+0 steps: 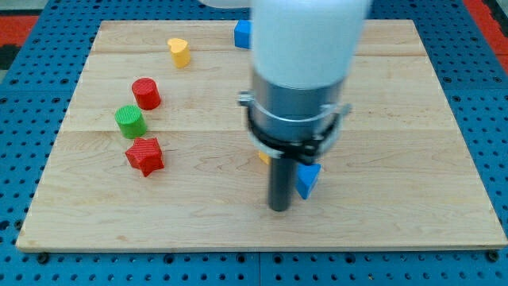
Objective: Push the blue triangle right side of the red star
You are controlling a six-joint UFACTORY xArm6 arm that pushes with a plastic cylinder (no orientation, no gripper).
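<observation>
My tip (279, 208) is in front and to the left of the half-hidden blue triangle (308, 179).

Pale wooden board (413, 159), smooth, with fine grain lines. Blue pegboard (476, 56) underneath, full of little holes, maybe plastic. Matt plastic blocks with thin ridges on top: red star (144, 155), green cylinder (129, 121), red cylinder (146, 93). Yellow block (179, 52) and blue triangle (307, 179) smooth and matt. Dark rod down to my tip (279, 208), dull. Grey metal-looking collar (298, 107), white shiny casing (305, 40).
</observation>
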